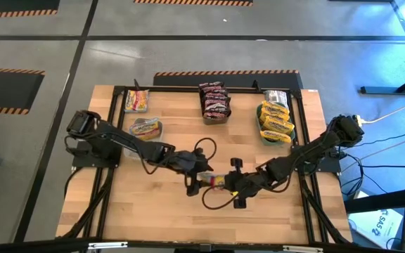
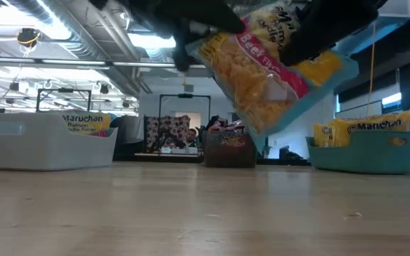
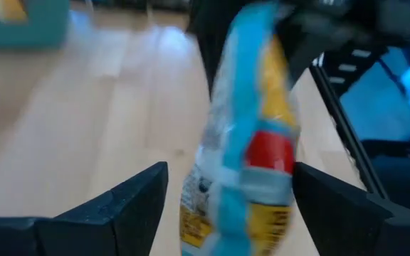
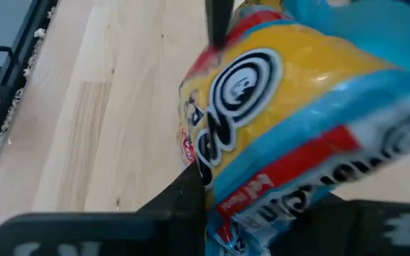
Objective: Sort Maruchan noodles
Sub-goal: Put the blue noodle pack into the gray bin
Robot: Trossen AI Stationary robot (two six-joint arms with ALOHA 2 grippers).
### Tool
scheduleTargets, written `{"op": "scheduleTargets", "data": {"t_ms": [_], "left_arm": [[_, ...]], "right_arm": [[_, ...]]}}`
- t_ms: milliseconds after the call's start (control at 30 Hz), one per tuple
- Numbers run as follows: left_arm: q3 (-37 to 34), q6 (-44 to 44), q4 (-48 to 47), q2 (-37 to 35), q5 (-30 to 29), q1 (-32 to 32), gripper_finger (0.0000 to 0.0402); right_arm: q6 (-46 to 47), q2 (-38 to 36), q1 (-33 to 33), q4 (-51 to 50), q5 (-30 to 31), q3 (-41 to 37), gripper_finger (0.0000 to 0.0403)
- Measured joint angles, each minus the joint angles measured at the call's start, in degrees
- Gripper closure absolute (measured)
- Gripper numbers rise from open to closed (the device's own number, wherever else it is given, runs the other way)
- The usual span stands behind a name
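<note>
One Maruchan noodles packet (image 1: 217, 181) hangs off the table, pinched in the right gripper (image 1: 235, 185); left gripper (image 1: 194, 184) stands spread, packet between its fingers (image 3: 123, 206), untouched. Looks light, crinkly, slippery, brittle inside; pinch the flat sealed edge.

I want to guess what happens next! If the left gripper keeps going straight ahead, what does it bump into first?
Probably the noodle packet the right gripper holds up off the table. It hangs right ahead of the left gripper, whose jaws stand open on either side of it. How near is hard to tell.

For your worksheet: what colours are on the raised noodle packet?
Yellow, light blue and red on the packet; right wrist view.
</note>
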Motion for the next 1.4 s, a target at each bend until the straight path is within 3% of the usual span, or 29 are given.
{"op": "scheduleTargets", "data": {"t_ms": [167, 333, 500, 700, 867, 967, 1033, 1200, 1400], "left_arm": [[0.0, -0.9, 2.7, 3.0, 6.6, 0.9, 0.0110], [0.0, -0.7, 3.3, 3.6, 4.9, 0.9, 0.0131], [0.0, -0.4, 3.4, 3.6, 4.3, 0.9, 0.0187], [0.0, -0.3, 3.3, 3.6, 4.4, 0.8, 0.0225], [0.0, -0.3, 1.5, 3.6, 4.0, 0.1, 0.0225], [0.0, -0.3, -0.7, 3.3, 3.9, -1.2, 0.0225], [0.0, -0.2, -1.8, 3.1, 2.7, -2.5, 0.0226], [-1.1, 0.2, -0.8, 3.1, -2.7, -5.3, 0.0226], [-7.0, -0.3, 12.0, 2.7, -10.2, -8.3, 0.0226]], "right_arm": [[-2.6, 0.1, -0.9, 1.8, 0.2, 0.0, 0.0320], [-2.6, 0.1, -1.6, 3.5, 0.1, 0.0, 0.0320], [-2.6, 0.1, -1.6, 3.8, 0.3, 0.0, 0.0312], [-2.7, -0.1, -1.5, 2.7, -2.0, 0.4, 0.0236], [1.6, -2.3, -0.8, -13.3, -4.5, 5.4, 0.0173], [4.4, -5.0, 2.0, -20.8, -2.4, 5.5, 0.0156], [7.7, -6.9, 4.6, -21.4, 2.3, 3.5, 0.0149], [12.8, -10.5, 9.0, -10.7, 10.1, -6.5, 0.0146], [13.1, -10.3, 8.7, 16.5, 9.8, -21.5, 0.0146]]}}
